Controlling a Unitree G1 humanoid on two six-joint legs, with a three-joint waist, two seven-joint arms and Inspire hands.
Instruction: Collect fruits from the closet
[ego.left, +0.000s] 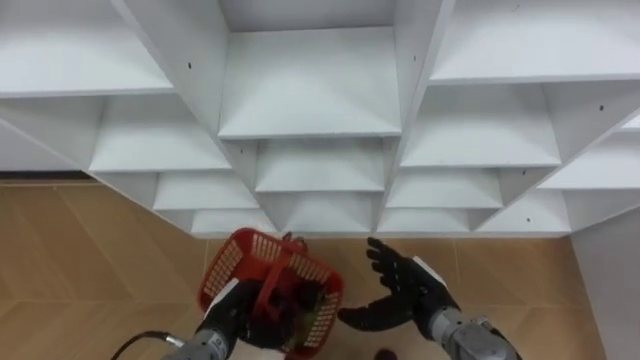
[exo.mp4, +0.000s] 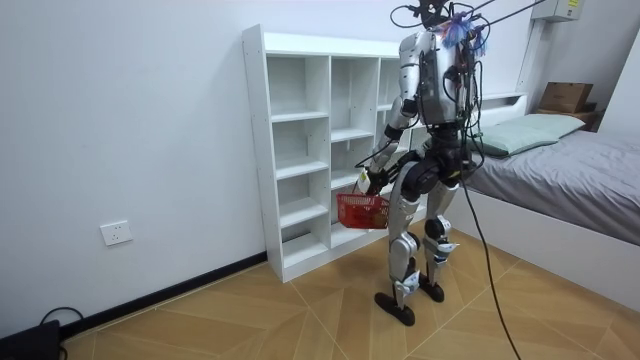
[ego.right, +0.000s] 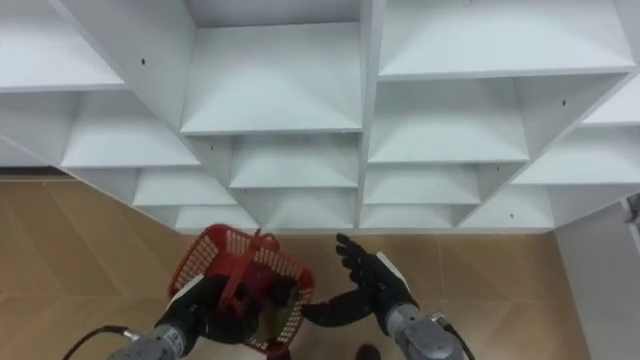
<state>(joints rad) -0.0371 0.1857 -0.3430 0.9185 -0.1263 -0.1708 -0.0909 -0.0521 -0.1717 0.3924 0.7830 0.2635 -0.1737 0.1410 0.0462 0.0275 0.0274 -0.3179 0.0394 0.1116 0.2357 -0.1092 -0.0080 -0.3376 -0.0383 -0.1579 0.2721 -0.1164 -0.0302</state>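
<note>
A red mesh basket (ego.left: 262, 268) hangs low in front of the white closet (ego.left: 310, 90), tilted, with something dark inside that I cannot make out. My left hand (ego.left: 232, 308) is curled round the basket's red handle (ego.left: 272, 285). My right hand (ego.left: 408, 285) is held just right of the basket, open, fingers spread and pointing at the closet, holding nothing. The compartments in the eye views hold no fruit. In the room view I stand upright facing the closet (exo.mp4: 300, 150), the basket (exo.mp4: 362, 210) at thigh height.
Wooden floor (ego.left: 90, 260) runs under the closet's bottom shelf. A small dark round thing (ego.left: 383, 352) lies at the bottom edge below my right hand. A bed (exo.mp4: 570, 190) stands behind me at the room view's right. A white wall (exo.mp4: 130, 130) flanks the closet.
</note>
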